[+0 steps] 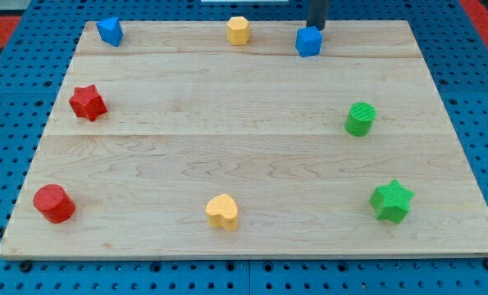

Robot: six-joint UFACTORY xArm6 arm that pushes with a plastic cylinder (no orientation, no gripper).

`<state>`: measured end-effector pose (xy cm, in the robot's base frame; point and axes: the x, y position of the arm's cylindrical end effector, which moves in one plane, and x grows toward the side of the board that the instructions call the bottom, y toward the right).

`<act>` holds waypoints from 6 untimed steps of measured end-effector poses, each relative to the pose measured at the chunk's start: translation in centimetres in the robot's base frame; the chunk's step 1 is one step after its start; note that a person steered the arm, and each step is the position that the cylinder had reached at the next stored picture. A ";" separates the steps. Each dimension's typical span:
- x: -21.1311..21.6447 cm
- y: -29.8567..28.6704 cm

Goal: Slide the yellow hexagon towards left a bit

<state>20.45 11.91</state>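
The yellow hexagon (239, 29) stands near the board's top edge, a little left of the middle. My tip (316, 28) comes down from the view's top, right of the hexagon, and stands just behind a blue cube (308, 42); I cannot tell if they touch. About two cubes' width of bare wood lies between the hexagon and the blue cube.
A blue block (110, 31) sits at the top left. A red star (88, 102) and a red cylinder (53, 203) stand at the left. A yellow heart (222, 212) is at the bottom middle. A green cylinder (360, 119) and a green star (391, 201) stand at the right.
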 end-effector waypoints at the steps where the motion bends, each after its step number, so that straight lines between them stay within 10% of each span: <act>1: -1.1 -3.3; 3: -0.6 -12.7; 6: -0.3 -8.8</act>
